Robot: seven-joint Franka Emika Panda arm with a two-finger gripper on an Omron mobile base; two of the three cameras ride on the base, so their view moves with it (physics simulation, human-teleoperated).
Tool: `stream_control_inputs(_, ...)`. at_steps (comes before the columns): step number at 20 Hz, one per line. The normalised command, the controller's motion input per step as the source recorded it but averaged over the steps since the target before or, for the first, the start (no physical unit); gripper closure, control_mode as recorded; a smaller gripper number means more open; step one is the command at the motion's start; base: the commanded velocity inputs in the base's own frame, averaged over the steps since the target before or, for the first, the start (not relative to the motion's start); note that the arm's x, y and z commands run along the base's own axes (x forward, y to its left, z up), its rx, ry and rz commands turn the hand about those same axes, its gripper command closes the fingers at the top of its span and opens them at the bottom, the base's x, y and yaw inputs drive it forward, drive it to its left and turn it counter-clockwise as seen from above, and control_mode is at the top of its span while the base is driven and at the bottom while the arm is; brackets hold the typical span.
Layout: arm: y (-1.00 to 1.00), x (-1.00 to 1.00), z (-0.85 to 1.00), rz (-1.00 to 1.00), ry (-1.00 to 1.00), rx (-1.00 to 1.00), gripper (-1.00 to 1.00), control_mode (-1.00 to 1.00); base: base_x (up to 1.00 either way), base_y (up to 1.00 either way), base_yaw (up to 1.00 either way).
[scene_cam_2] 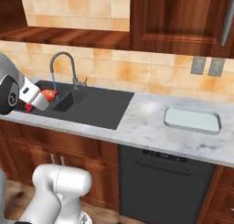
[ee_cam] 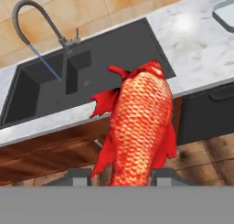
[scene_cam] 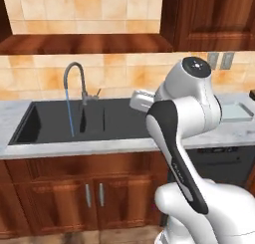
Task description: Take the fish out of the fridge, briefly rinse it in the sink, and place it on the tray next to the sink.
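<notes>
Overhead, dark reddish-brown wooden wall cabinets [scene_cam_2: 183, 17] hung above a tan tiled backsplash [scene_cam: 124, 71], and a pale grey marbled stone counter [scene_cam_2: 146, 122] ran along the wall over matching wooden base doors [scene_cam: 74, 198] and a dark appliance front [scene_cam_2: 164, 182]. The dark grey double-basin rectangular sink [scene_cam: 55, 121] was let into that counter, its tall curved grey faucet [scene_cam: 74, 83] standing at the back rim with a thin blue stream of water [scene_cam: 69, 113] falling into the left basin. To the right, well apart from the sink, lay the shallow pale blue-grey rectangular tray [scene_cam_2: 193, 119] with a low rim, and bare counter stretched between the two. Above the basins the space was open up to the cabinets. The two-finger gripper [ee_cam: 119, 175] was closed on the small flat bright red-orange scaly fish [ee_cam: 139, 127], one dark finger [ee_cam: 78, 174] at each side of its lower body. The fish was held in the air at the front of the sink, seemingly just outside the counter's front edge, though the depth was hard to judge. In the right base view its red body [scene_cam_2: 48, 95] jutted from the hand beside the faucet.
</notes>
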Motion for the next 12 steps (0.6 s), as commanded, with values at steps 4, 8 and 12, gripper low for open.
stream_control_inputs(4,0.0,0.0,0.0,0.0,0.0,0.0,1.0,1.0,0.99,0.93,-0.13)
stream_control_inputs(8,0.0,0.0,0.0,0.0,0.0,0.0,1.0,1.0,0.76,0.39,-0.02)
stream_control_inputs(12,0.0,0.0,0.0,0.0,0.0,0.0,1.0,1.0,0.15,0.42,-0.19)
